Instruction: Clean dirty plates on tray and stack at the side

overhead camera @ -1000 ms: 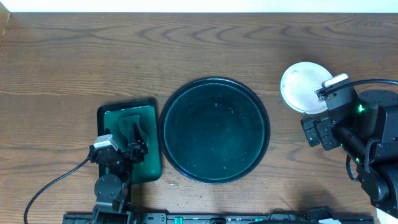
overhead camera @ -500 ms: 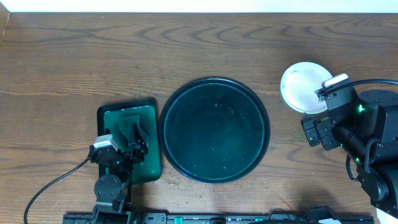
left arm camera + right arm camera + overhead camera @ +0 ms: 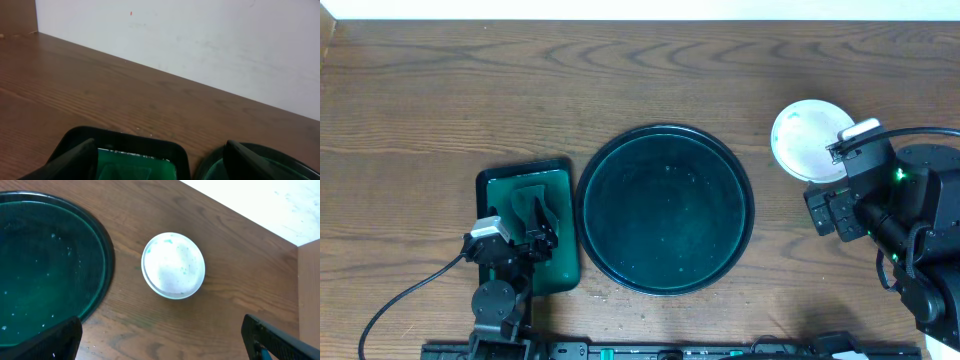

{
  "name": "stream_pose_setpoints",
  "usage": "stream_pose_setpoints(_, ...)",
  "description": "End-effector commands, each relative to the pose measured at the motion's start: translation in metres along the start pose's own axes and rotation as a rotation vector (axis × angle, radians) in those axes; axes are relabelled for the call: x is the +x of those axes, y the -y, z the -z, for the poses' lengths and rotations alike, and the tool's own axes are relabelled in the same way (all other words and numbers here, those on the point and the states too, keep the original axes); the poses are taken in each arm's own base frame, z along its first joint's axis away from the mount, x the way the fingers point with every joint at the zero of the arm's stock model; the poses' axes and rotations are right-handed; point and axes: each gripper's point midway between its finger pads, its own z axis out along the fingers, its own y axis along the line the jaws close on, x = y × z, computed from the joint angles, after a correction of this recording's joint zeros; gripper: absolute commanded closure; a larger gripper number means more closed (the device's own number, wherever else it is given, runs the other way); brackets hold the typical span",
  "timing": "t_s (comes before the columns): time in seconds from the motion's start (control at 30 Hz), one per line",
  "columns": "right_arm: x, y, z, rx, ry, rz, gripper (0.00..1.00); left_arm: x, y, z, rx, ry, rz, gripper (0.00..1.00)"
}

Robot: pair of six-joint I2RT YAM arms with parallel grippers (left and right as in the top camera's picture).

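Unmoved, left hand (image 3: 159,161) and right hand (image 3: 162,341) gape empty.

round tray (image 3: 665,210) centre | plate (image 3: 802,135) right, apart | rectangular tray (image 3: 498,190) left

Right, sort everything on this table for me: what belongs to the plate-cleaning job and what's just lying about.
Part of the job:
- white plate, beside the tray, faintly green-smeared
- round dark tray, nothing on it
- green cloth, probably the wiper

Just there:
- small rectangular green tray under the cloth
- wooden table
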Motion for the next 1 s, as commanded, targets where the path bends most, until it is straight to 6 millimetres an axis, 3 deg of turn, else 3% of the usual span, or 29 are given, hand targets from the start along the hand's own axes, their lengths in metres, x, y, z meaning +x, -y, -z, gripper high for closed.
stream_pose_setpoints(0.0,-0.004,0.0,0.005,0.004,0.016,0.016,0.01,0.014,-0.009,0.0,-0.04,-0.044,-0.026,0.2)
stream_pose_setpoints(0.33,-0.004,0.001,0.005,0.014,0.02,0.034,0.01,0.014,-0.009,0.0,-0.04,-0.044,-0.026,0.2)
stream_pose_setpoints(0.43,-0.013,0.001,0.008,0.011,0.077,0.027,0.01,0.014,-0.009,0.0,-0.04,-0.044,-0.026,0.2)
stream_pose_setpoints(0.73,-0.043,-0.022,0.014,-0.057,0.443,0.024,0.01,0.014,-0.009,0.0,-0.04,-0.044,-0.026,0.2)
stream_pose_setpoints(0.97,-0.035,-0.043,0.004,-0.064,0.726,0.049,0.01,0.014,-0.009,0.0,-0.04,-0.044,-0.026,0.2)
